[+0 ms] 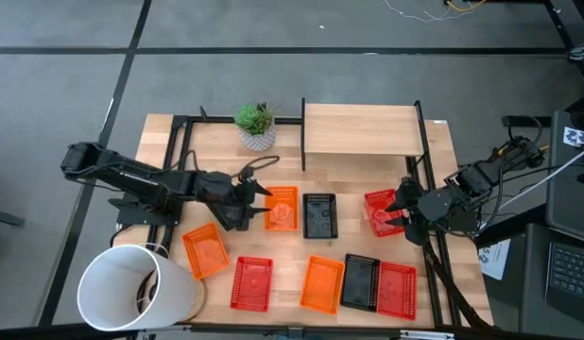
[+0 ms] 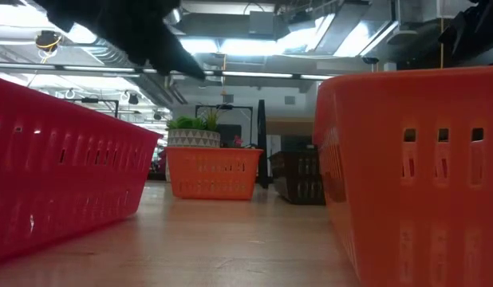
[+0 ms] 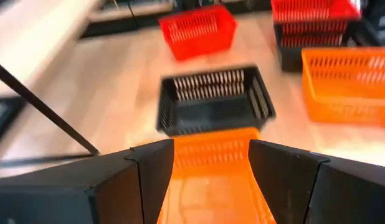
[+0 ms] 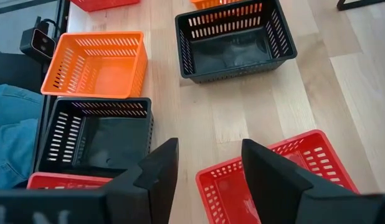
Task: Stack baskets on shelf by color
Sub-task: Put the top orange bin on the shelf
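Several baskets sit flat on the wooden tabletop. An orange one (image 1: 283,208), a black one (image 1: 319,215) and a red one (image 1: 382,212) make a middle row. More orange, red and black ones lie along the near edge. The shelf (image 1: 360,127) stands at the far side with a bare board. My left gripper (image 1: 259,196) hovers open over the left end of the middle orange basket (image 3: 211,180), which shows between its fingers. My right gripper (image 1: 401,210) hangs open above the middle red basket (image 4: 273,180).
A white bucket (image 1: 131,288) lies at the near left corner. A potted plant (image 1: 257,123) stands left of the shelf. Along the near edge lie an orange basket (image 1: 205,250), a red one (image 1: 251,282), an orange one (image 1: 322,283), a black one (image 1: 361,281) and a red one (image 1: 397,288).
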Robot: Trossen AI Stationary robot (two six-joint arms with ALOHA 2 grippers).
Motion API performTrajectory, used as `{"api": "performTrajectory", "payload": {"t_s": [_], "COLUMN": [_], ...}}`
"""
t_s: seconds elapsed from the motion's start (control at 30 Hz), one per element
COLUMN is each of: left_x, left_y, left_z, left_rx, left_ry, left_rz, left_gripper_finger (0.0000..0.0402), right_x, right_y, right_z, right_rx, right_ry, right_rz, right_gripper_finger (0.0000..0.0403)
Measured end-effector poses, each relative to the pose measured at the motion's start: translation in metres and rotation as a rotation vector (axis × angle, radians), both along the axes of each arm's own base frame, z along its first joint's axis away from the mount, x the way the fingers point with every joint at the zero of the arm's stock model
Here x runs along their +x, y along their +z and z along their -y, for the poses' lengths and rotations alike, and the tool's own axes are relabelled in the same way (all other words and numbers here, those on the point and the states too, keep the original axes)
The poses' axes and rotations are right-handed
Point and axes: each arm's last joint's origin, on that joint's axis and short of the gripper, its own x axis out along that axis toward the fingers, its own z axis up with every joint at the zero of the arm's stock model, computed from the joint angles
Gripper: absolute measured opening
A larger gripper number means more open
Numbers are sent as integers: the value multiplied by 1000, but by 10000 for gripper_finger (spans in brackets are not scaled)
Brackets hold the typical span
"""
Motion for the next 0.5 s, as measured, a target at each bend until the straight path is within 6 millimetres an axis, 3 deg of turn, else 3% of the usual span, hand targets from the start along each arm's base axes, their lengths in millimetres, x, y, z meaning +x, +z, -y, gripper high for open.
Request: {"api": "performTrajectory", "payload": {"t_s": [0.33, 0.5], "left_x": [14, 21], "left_y": [-37, -46], "left_z": [23, 32], "left_rx": [-136, -120], "left_ry": [-7, -3], "left_rz": [-151, -135], "left_gripper_finger": [201, 201], "right_x": [0, 0], "right_y": [0, 0], "right_z": [0, 1], "right_rx": [-7, -13], "right_ry": [-6, -11], "right_rz": [4, 8], "right_gripper_finger": [178, 178]}}
